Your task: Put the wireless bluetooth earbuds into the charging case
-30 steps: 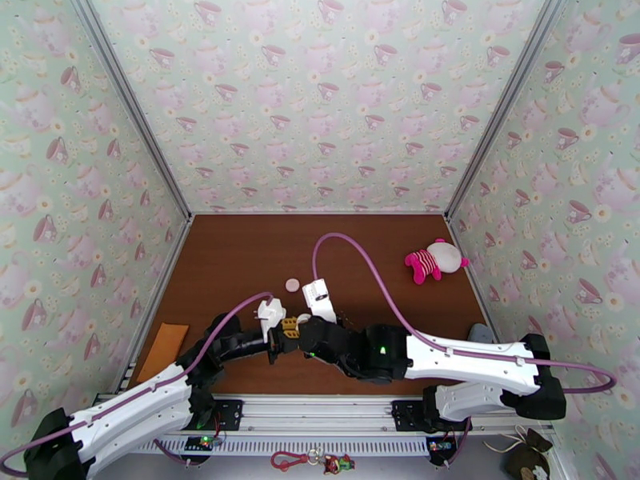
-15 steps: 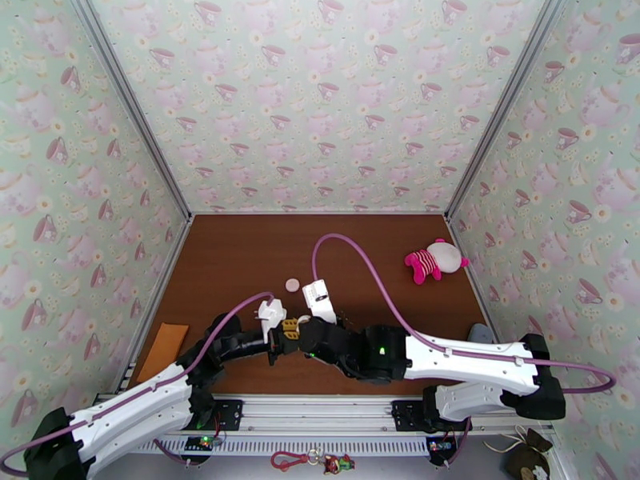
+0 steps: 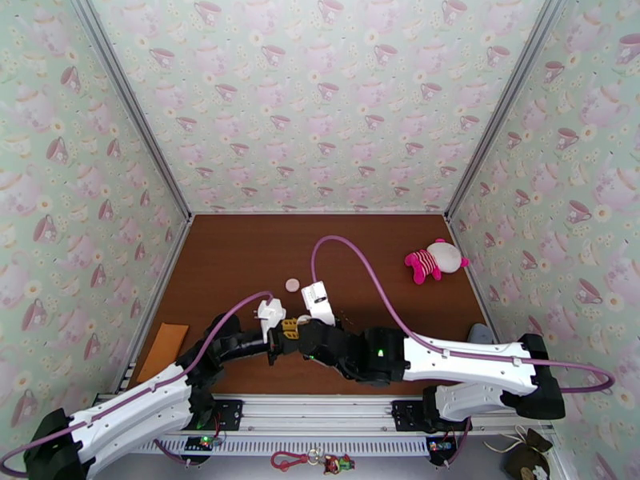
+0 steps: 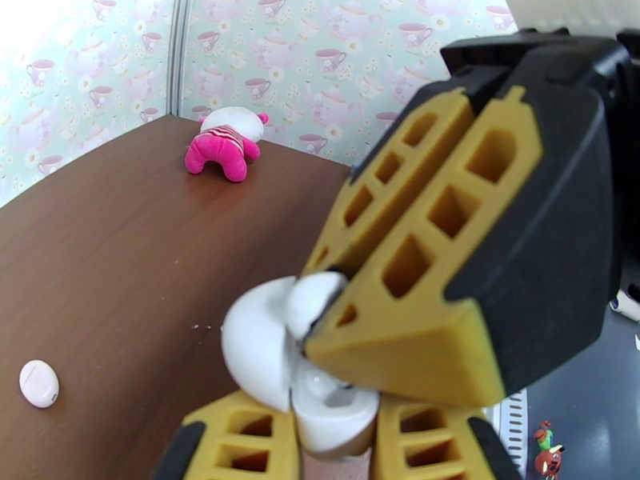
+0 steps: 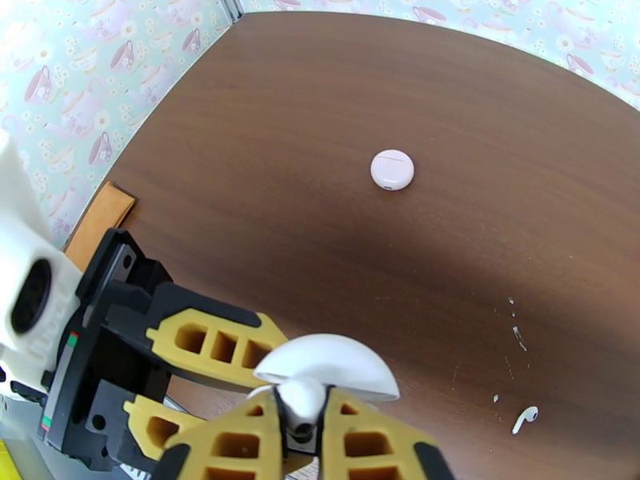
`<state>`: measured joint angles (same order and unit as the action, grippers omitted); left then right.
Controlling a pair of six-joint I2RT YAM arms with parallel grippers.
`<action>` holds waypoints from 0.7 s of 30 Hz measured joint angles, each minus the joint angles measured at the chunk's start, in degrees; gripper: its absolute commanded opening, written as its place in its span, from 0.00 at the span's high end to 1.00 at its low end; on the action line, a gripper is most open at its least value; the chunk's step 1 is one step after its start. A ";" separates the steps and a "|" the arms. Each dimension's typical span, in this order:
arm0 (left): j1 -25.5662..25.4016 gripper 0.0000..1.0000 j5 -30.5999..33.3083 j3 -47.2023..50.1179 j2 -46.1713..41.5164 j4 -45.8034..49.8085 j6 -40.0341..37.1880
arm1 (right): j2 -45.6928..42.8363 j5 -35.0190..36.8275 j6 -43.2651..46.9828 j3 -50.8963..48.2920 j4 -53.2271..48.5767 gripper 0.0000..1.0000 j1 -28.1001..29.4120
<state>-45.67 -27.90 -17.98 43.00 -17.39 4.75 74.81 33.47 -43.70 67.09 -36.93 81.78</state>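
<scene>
**Two grippers at the charging case.** My left gripper [image 4: 328, 430] is clenching the base of a round white charging case [image 4: 258, 346], whose lid is standing open. My right gripper [image 5: 302, 446] is pinching a small white earbud [image 5: 302, 398] between its fingertips. It is holding the earbud over the open case, just beside the raised lid. I cannot tell whether the earbud is touching the base. Both grippers are meeting above the table [image 3: 240, 250], near the middle of its near edge. A second earbud [image 5: 524, 419] is lying on the bare wood near my right gripper. A second round case [image 5: 392, 170], closed, is resting farther toward the table's middle. A pink-and-white plush toy [image 3: 434, 261] is lying by the right edge. A flat orange card [image 3: 163, 350] is lying by the left edge, close to the near corner.
</scene>
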 measured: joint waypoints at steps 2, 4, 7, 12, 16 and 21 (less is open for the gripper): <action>0.00 1.00 0.02 0.00 -0.20 0.00 -0.02 | 0.00 0.46 -0.02 0.00 0.00 0.86 0.31; 0.00 1.00 0.02 0.00 -0.33 0.04 -0.02 | -0.02 0.70 -0.02 0.00 0.00 0.85 0.46; 0.00 1.00 0.02 0.00 -0.37 0.09 -0.09 | -0.50 0.68 -0.15 -0.44 0.28 0.85 0.52; 0.00 1.00 0.00 0.00 -0.76 0.02 -0.22 | -1.99 0.59 -0.24 -1.55 1.22 0.85 1.05; 0.00 1.00 0.02 0.00 -0.96 0.02 -0.22 | -2.49 0.61 -0.15 -2.10 1.90 0.85 1.68; 0.48 1.00 0.15 0.00 -1.09 -0.11 -0.24 | -2.56 0.24 -0.20 -2.56 1.95 0.85 2.51</action>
<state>-45.19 -27.75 -17.98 41.91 -17.50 4.51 72.25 33.71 -43.90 64.53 -34.98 84.29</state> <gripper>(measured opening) 0.196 0.155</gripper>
